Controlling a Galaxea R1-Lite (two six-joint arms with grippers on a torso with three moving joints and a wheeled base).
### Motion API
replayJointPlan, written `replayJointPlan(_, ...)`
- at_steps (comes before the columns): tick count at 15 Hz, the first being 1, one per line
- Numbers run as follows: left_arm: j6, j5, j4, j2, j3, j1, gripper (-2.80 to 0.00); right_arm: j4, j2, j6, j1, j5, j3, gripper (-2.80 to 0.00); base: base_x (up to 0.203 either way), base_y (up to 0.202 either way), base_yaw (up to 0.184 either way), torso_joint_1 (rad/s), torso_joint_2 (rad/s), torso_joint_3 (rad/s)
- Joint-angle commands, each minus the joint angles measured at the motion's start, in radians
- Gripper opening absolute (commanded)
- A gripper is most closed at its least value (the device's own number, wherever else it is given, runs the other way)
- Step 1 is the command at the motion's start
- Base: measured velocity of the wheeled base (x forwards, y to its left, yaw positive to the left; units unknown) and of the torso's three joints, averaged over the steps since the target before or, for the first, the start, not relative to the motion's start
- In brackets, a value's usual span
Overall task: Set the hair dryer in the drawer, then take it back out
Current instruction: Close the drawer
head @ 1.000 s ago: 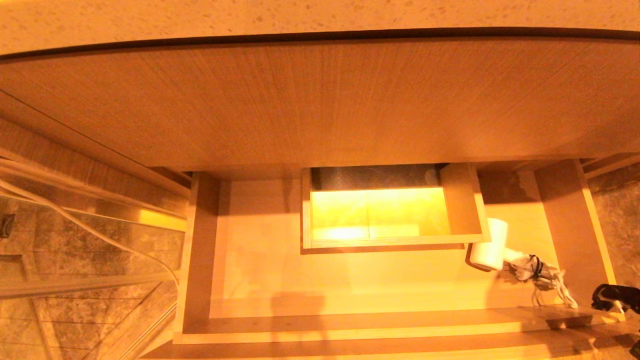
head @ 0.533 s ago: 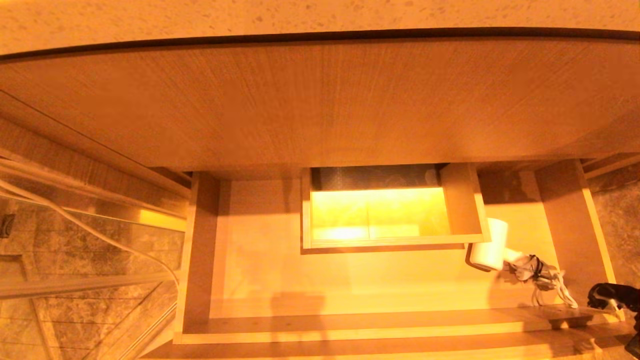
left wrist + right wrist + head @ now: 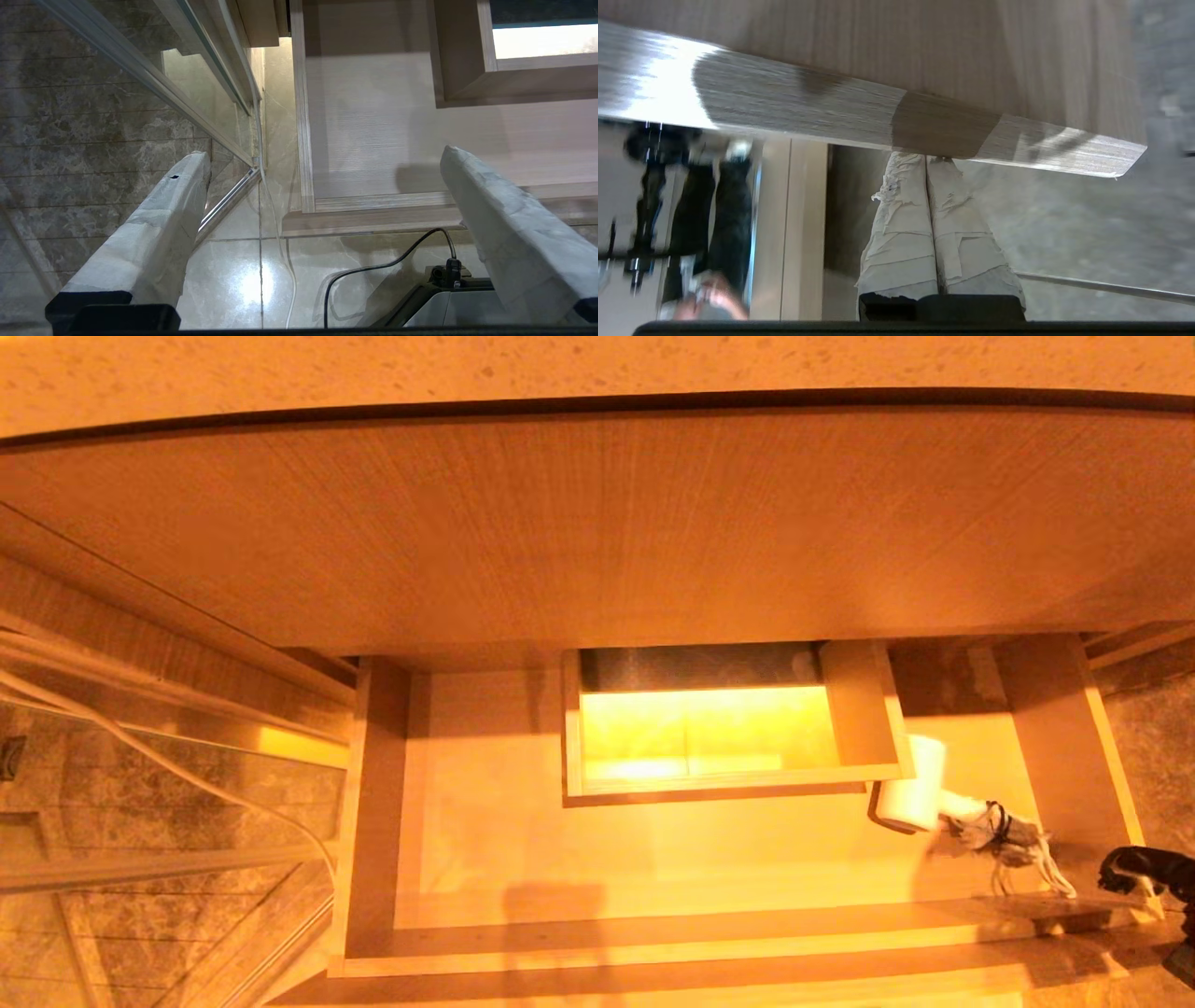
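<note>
White hair dryer inside drawer

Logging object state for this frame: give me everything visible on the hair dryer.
The hair dryer is small and white, with a short cylindrical barrel lying on its side on the pale floor of the open drawer, at its right. The barrel sits against the boxed cut-out's right corner. Its bundled white cord, tied with a dark band, trails toward the right hand, which isn't touching it.
</note>
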Motion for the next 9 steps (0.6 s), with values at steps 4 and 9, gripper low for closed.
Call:
replayJointPlan(4, 0.000, 0.000, 0.000, 0.000, 0.000, 0.000, 0.00, -0.062, -0.055, 0.000, 0.000, 0.057, 0.001, -2.80, 0.000, 0.000, 0.000, 0.000, 0.00, 0.000)
replayJointPlan(9, 0.000, 0.000, 0.000, 0.000, 0.000, 0.000, 0.00, -0.195, -0.137, 0.064, 0.007, 0.118, -0.004, -2.80, 0.000, 0.000, 0.000, 0.000, 0.00, 0.000)
